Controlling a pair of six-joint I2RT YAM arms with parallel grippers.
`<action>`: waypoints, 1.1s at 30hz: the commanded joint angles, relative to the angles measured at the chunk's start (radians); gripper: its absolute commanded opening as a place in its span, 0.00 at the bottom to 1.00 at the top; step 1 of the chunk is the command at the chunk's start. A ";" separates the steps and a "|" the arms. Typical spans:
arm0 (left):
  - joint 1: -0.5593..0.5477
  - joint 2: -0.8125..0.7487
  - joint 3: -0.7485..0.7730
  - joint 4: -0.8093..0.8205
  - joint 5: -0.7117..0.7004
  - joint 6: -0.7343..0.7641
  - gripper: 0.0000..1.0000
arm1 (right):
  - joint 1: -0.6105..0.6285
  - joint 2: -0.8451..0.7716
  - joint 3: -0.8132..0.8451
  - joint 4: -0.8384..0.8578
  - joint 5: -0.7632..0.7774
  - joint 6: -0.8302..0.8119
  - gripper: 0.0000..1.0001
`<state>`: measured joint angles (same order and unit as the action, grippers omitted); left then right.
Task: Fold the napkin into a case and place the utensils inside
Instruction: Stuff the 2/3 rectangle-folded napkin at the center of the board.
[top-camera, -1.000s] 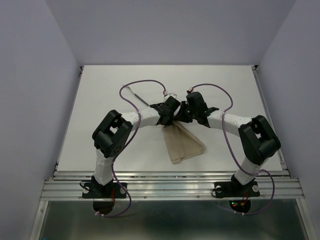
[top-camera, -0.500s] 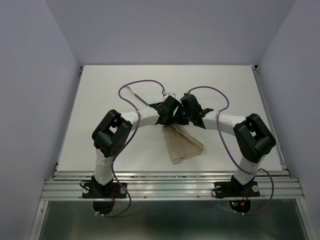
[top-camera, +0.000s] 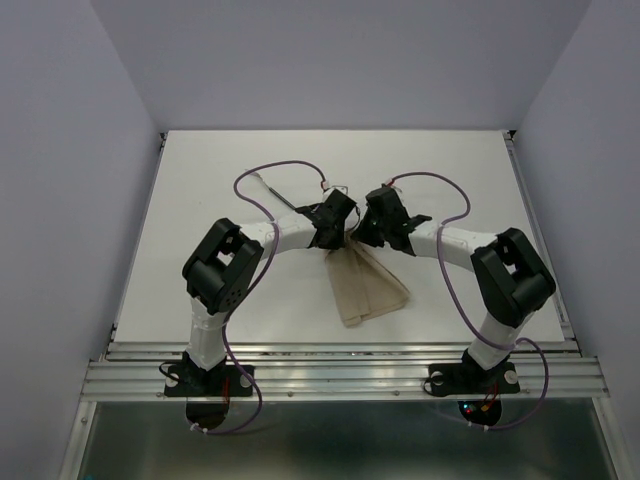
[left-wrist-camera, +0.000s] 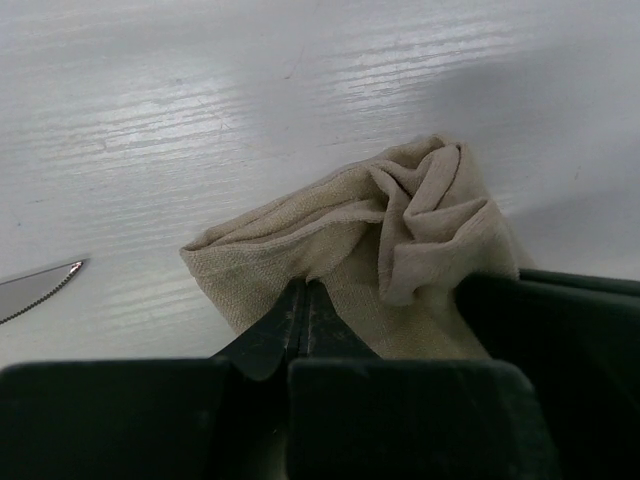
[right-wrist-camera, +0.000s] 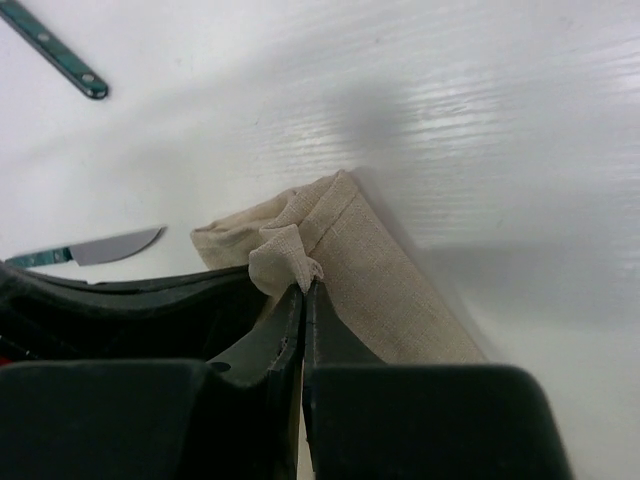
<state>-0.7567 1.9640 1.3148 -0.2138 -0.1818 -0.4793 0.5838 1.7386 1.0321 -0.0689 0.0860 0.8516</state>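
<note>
The beige napkin lies folded on the white table, its far end bunched up between the two grippers. My left gripper is shut on a gathered fold of the napkin. My right gripper is shut on a small corner of the napkin, right beside the left one. One of the utensils lies farther back on the left. A serrated knife tip shows in the left wrist view. A knife blade and a green-handled utensil show in the right wrist view.
The purple cables loop over the table behind the arms. The table's near edge is a metal rail, and walls close in both sides.
The right wrist swung a little left, then back. The right gripper shifted slightly while the left stayed in place, both still shut on the napkin's bunched far end.
</note>
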 joint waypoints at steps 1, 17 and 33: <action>0.002 -0.025 -0.005 0.008 0.038 -0.031 0.00 | -0.024 -0.033 -0.004 0.003 0.077 0.027 0.01; 0.002 -0.007 0.000 0.013 0.067 -0.028 0.00 | -0.177 -0.002 0.025 -0.019 0.064 -0.146 0.34; 0.002 0.016 0.027 0.002 0.070 -0.027 0.00 | -0.257 0.079 0.083 -0.098 -0.271 -0.424 0.52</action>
<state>-0.7513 1.9663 1.3151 -0.1982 -0.1226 -0.5060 0.3252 1.7844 1.0748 -0.1360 -0.0620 0.5171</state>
